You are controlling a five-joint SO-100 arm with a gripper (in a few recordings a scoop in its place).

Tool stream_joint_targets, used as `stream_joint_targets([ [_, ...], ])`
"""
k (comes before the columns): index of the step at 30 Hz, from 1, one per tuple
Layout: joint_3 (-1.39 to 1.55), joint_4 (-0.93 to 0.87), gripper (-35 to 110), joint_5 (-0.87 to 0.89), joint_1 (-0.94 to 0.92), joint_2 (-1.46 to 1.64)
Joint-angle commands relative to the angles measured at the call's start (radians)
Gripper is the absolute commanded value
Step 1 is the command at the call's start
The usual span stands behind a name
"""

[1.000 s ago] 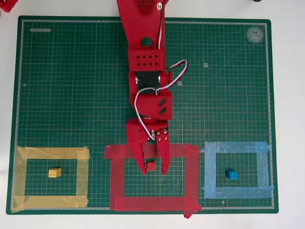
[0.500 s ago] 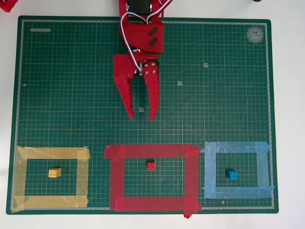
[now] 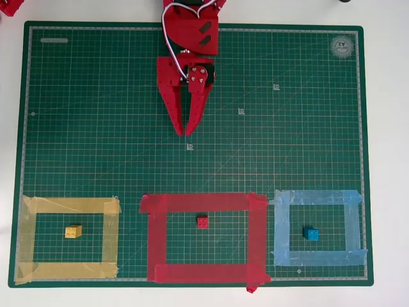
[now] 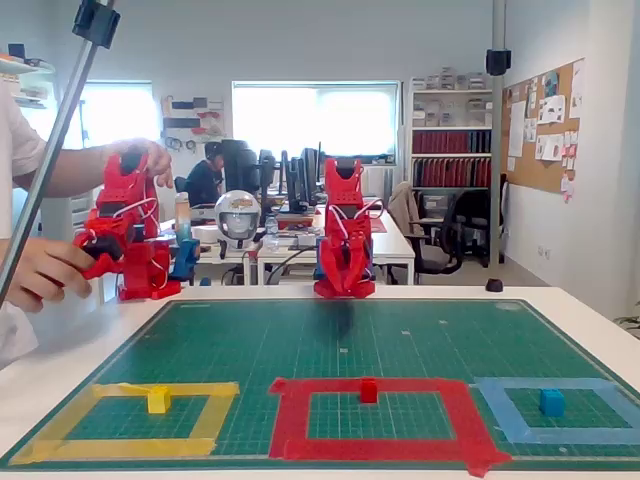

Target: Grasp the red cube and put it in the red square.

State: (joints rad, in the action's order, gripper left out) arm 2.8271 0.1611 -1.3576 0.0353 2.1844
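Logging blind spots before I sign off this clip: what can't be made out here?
- Red arm's base: cut off by the top edge, overhead view.
- Red two-finger gripper: in the fixed view it faces the camera, so the finger gap is unreadable.
- Tiny red studded cube: the face touching the green cutting mat is hidden in both views.
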Motion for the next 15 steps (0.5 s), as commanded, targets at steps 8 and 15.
stream_joint_targets([
  [8, -0.793, 0.089, -1, -0.272, 0.092, -0.925],
  [15, -0.974, 0.129, -1, -0.319, 0.080, -1.167],
])
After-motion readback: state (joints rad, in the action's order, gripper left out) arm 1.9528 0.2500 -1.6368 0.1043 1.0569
